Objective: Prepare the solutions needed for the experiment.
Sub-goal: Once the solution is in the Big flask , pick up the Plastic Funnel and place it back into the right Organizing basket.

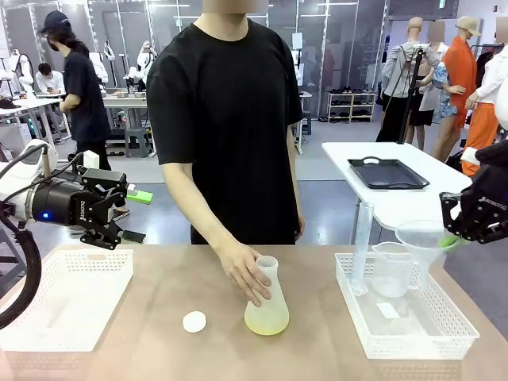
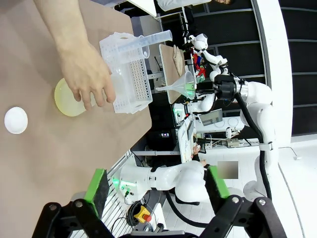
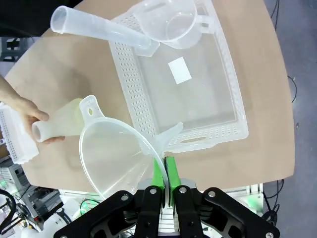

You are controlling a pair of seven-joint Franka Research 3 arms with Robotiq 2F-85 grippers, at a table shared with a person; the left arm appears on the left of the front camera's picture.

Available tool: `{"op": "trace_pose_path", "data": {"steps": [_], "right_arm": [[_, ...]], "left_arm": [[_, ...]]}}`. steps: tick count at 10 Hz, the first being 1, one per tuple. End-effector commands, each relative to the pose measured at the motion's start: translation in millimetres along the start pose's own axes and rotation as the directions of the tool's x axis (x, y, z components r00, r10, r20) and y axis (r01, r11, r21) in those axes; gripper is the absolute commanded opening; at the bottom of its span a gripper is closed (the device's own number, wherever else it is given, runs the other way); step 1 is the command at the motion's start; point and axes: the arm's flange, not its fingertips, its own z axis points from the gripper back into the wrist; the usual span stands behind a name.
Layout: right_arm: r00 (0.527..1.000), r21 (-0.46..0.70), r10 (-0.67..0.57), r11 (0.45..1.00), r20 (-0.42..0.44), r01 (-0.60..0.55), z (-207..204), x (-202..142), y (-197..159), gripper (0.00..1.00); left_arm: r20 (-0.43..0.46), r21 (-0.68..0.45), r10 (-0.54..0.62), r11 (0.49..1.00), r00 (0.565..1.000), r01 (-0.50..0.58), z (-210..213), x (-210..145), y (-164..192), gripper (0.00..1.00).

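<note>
Across the brown desk a person in a black shirt is standing at the far side and is laying one hand around the neck of the frosted conical flask, near the desk's middle. Pale yellow, see-through liquid is lying in a shallow layer at its bottom. The flask's long axis is standing about upright, with the mouth facing up beside the person's fingers.

The right jaws are pinching tight on the rim of a clear plastic funnel. They are holding it in the air over the white perforated tray at the desk's right end, spout pointing down. From these jaws the flask is lying to the robot's left and lower, and a tall clear measuring cylinder is standing in the tray between them.

The left jaws are hanging wide open and empty above the white basket on the other side, well apart from the flask.

The person's hand is the nearest, touching the flask. Neither arm is close, but the right one is carrying the funnel, with its spout over the white tray, well to the side of the flask's mouth.
</note>
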Motion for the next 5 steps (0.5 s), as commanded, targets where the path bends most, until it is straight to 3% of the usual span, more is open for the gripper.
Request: {"op": "trace_pose_path", "data": {"steps": [1,4,5], "right_arm": [[1.0,0.011,0.014,1.0,-0.002,-0.014,5,0,3,0.0],[1.0,0.002,0.006,1.0,0.005,-0.006,4,1,3,0.04],[0.997,-0.013,-0.053,0.999,-0.056,0.053,-19,18,6,0.04]], "left_arm": [[0.008,-0.029,0.004,1.0,1.0,-0.004,-2,0,-3,1.0],[0.008,-0.029,0.004,1.0,1.0,-0.004,-2,0,-3,1.0],[0.008,-0.029,0.004,1.0,1.0,-0.004,-2,0,-3,1.0]]}}
